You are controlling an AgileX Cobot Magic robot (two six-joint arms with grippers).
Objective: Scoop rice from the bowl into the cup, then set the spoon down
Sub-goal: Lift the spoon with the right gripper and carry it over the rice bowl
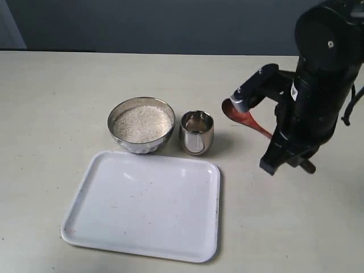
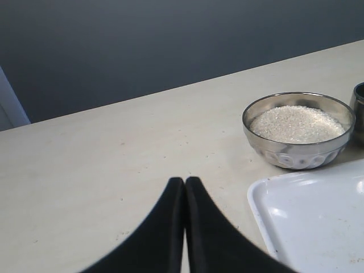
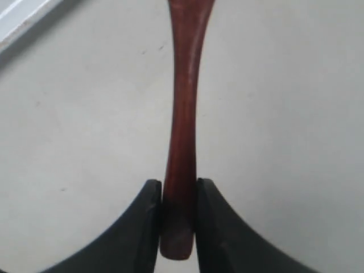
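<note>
The steel bowl (image 1: 116, 114) holds off-white rice (image 1: 142, 123) and stands left of the small steel cup (image 1: 197, 132). The dark reddish wooden spoon (image 1: 243, 117) hangs right of the cup, its oval end toward the cup and showing no rice. My right gripper (image 3: 179, 190) is shut on the end of the spoon handle (image 3: 183, 114). The spoon is clear of the table. From the left wrist, the bowl (image 2: 296, 154), its rice (image 2: 297, 123) and the cup's edge (image 2: 359, 105) lie well ahead of my left gripper (image 2: 185, 182). That gripper is shut on nothing and does not show in the exterior view.
A white rectangular tray (image 1: 145, 207) lies in front of the bowl and cup; its corner shows in both wrist views (image 2: 318, 222) (image 3: 20, 17). The black right arm (image 1: 318, 85) stands over the table's right side. The beige table meets a dark wall behind.
</note>
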